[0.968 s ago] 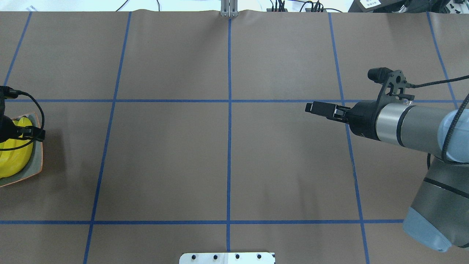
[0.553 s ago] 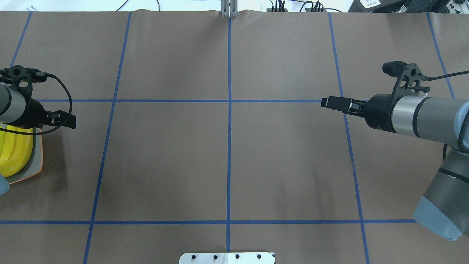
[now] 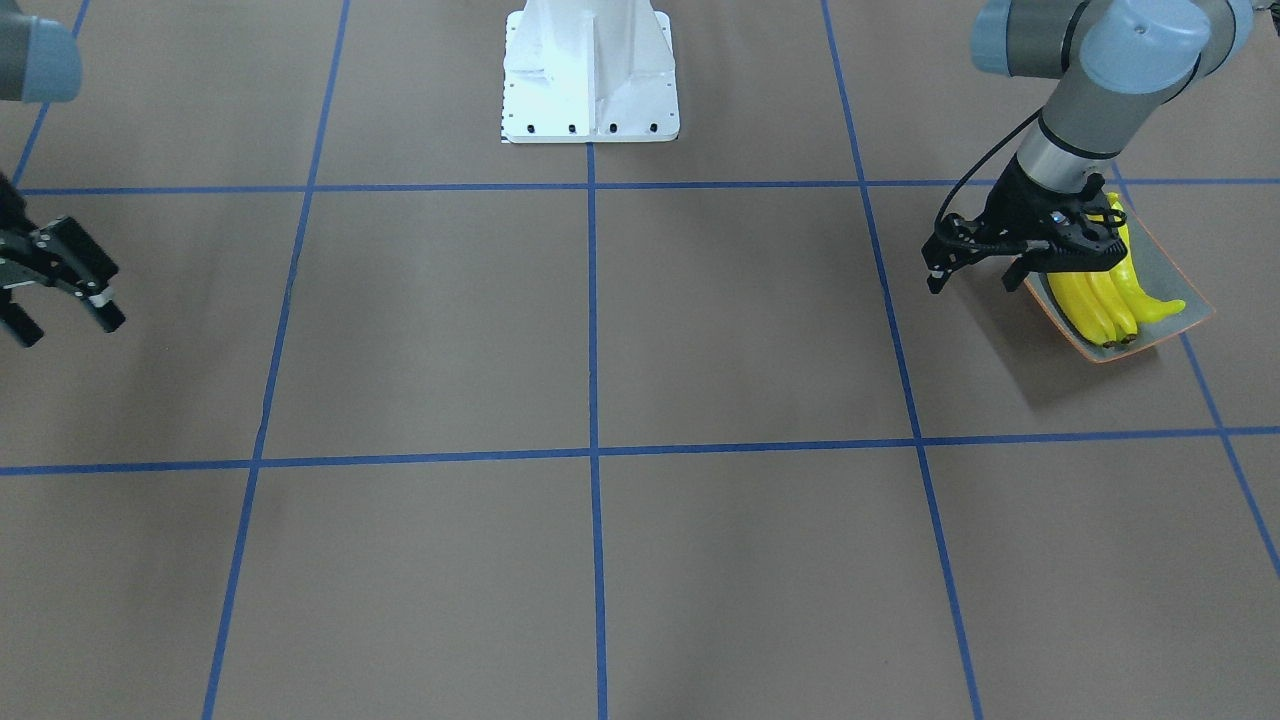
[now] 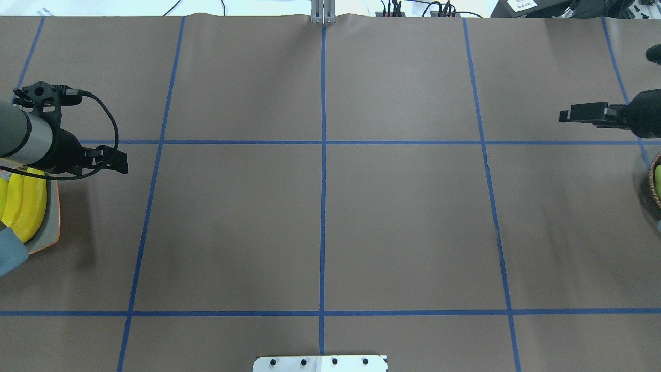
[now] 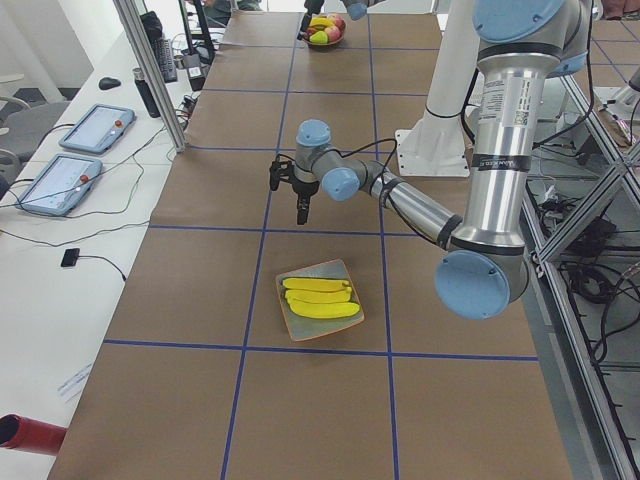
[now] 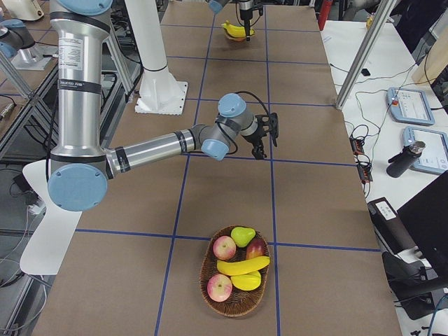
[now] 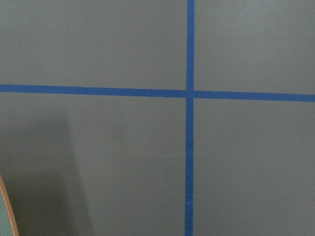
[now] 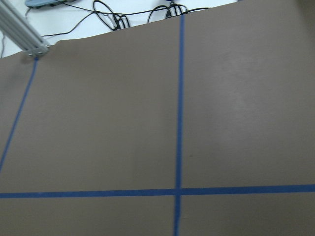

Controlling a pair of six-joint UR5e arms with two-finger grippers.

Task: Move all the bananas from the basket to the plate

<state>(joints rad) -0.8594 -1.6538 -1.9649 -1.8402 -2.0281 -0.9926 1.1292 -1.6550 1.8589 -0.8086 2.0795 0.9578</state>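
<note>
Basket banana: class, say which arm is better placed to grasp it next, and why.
Right. The right gripper hangs open near the basket holding the banana; the left gripper hovers by the plate at the opposite end.

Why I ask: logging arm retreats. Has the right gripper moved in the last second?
Yes. In the overhead view the right gripper has crossed the vertical blue tape line, from left of it to well right.

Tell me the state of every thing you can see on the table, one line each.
left pincer: open, empty
right pincer: open, empty
plate: partly filled
three bananas: lying side by side on it
basket: not yet cleared of bananas
fourth banana: lying inside among other fruit
</note>
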